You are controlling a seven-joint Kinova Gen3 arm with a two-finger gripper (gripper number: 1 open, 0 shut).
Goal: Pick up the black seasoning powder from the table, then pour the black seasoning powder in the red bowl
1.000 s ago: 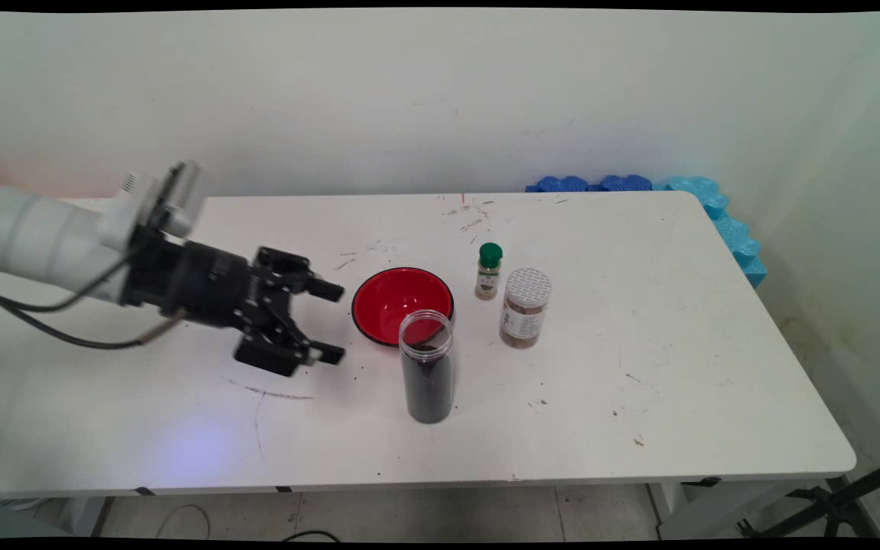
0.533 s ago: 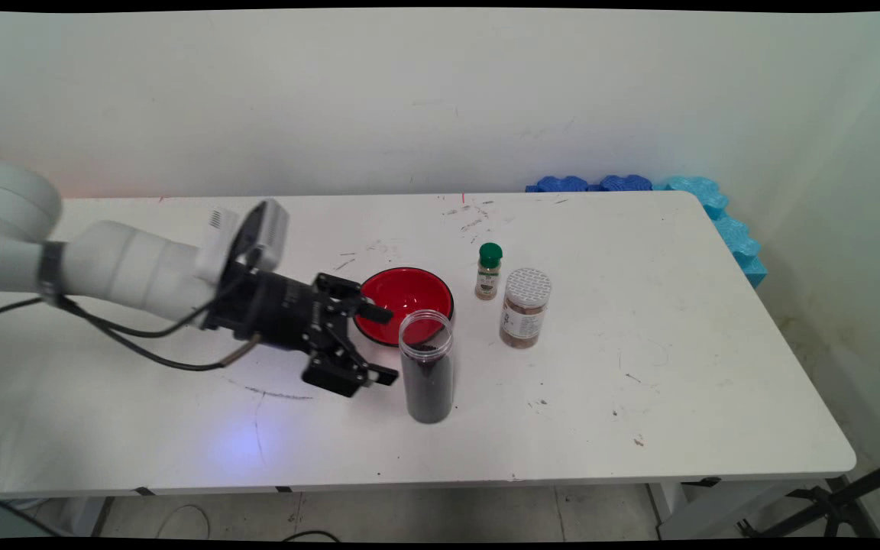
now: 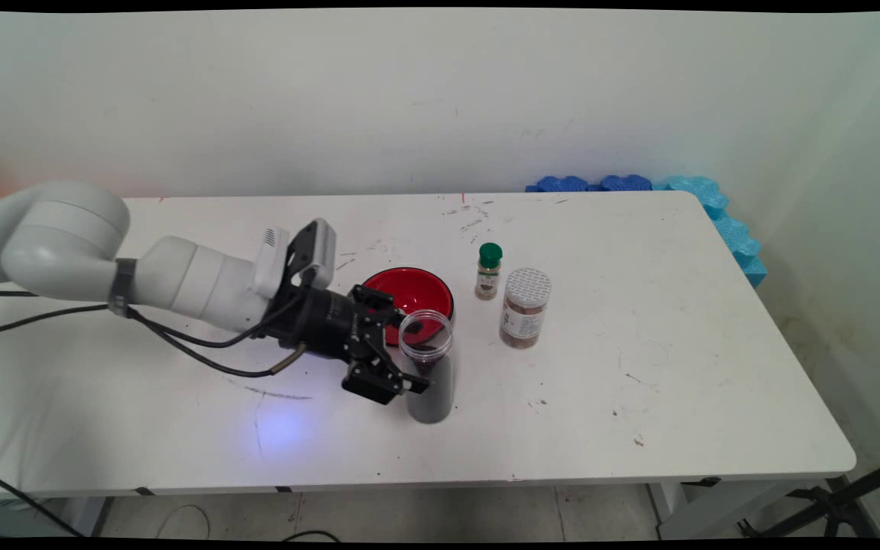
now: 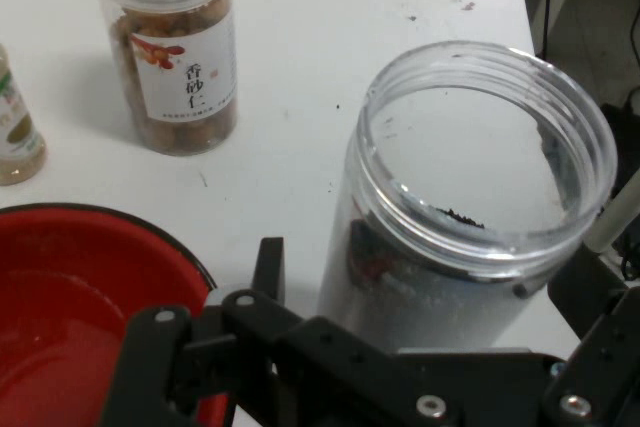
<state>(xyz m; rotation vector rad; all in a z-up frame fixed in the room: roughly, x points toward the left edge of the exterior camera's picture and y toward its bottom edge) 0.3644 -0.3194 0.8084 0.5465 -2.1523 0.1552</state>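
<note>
We saw the black two-finger gripper point(image 3: 413, 359) spread wide around the tall clear plastic jar of dark grounds point(image 3: 427, 367), which stood upright, mouth open upward, just before the red bowl point(image 3: 403, 294). The scuffed white table point(image 3: 677, 367) met a pale wall.

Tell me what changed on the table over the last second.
The hand travelled rightward across the table, and its open fingers now straddle the open jar of dark grains. The red bowl, green-capped bottle and labelled spice jar stayed put.

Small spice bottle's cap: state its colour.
Green. The small spice bottle shows its cap best in the main view.
</note>
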